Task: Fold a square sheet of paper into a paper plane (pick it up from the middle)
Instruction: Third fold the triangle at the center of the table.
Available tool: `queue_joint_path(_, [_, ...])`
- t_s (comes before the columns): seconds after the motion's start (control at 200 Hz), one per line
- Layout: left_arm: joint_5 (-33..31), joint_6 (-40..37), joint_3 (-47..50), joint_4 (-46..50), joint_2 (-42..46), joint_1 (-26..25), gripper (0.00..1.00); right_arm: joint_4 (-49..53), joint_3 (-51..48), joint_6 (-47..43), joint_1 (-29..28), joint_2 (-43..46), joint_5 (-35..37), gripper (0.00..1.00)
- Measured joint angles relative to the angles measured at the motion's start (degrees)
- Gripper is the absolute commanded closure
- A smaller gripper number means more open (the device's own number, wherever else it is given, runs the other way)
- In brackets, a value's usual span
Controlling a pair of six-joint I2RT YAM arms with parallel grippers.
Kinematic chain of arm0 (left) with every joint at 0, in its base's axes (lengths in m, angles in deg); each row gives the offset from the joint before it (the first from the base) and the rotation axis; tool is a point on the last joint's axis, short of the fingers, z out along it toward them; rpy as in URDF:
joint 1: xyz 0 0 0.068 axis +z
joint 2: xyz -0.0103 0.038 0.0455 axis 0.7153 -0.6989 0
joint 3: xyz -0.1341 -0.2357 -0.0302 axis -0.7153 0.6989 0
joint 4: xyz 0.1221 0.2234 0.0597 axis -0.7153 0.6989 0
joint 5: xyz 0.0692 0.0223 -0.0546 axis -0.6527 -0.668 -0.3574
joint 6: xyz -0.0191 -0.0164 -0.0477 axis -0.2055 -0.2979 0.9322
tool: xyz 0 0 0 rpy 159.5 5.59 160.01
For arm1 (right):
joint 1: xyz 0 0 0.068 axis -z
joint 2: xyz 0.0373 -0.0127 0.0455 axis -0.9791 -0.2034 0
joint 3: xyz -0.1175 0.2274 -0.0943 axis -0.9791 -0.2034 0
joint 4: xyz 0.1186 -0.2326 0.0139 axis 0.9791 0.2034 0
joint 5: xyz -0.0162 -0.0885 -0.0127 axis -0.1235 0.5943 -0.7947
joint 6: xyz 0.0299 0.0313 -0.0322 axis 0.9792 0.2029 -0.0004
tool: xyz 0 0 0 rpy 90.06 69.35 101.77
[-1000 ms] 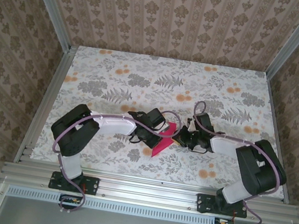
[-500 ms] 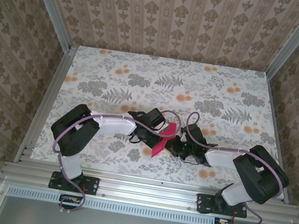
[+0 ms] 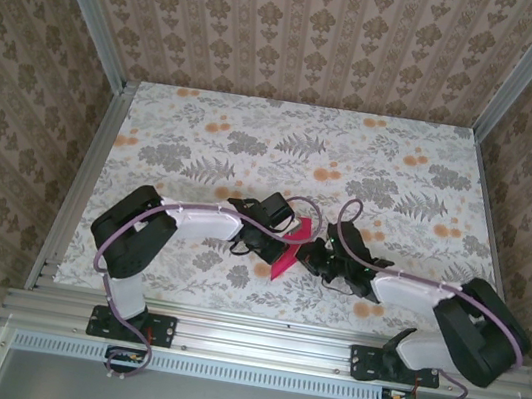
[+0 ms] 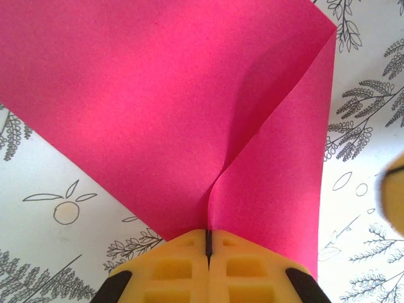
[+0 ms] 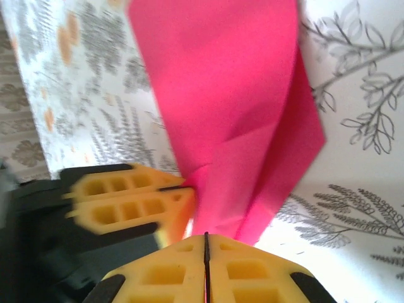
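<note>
I see the part-folded square sheet of paper (image 3: 291, 248) at lower centre of the top view, over the counter (image 3: 254, 147). The left gripper (image 4: 207, 243) is clamped shut on one edge, and the right gripper (image 5: 206, 243) is close to the opposite side. The sheet's long axis runs lower-left to upper-right between them, equally near both arms.

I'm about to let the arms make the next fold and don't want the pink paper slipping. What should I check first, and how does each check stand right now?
1. Left gripper shut on the paper: ok.
2. Right gripper shut on the paper: not ok; it isn't holding the sheet.
3. Paper free of tears: ok on the parts in view.
4. Fold pressed flat: not ok; the layers bulge apart near the left gripper.
5. Grippers apart from each other: cannot tell; they sit very close.
6. Paper lifted off the table: cannot tell.
</note>
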Motion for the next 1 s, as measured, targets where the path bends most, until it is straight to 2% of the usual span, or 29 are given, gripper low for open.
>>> queue_joint_path(0.12, [0.0,0.0,0.0,0.0,0.0,0.0,0.98,1.0,0.5,-0.2,0.0,1.9,0.5,0.9])
queue_joint_path(0.4, [0.2,0.0,0.0,0.0,0.0,0.0,0.98,-1.4,3.0,0.4,-0.3,-6.0,0.1,0.9])
queue_joint_path(0.66, [0.8,0.0,0.0,0.0,0.0,0.4,0.98,-2.8,5.4,0.5,-0.4,-9.7,-0.2,0.91])
queue_joint_path(1.0, [0.9,0.0,0.0,0.0,-0.1,0.4,0.98,-2.8,3.2,1.0,-0.4,-11.9,-0.3,0.89])
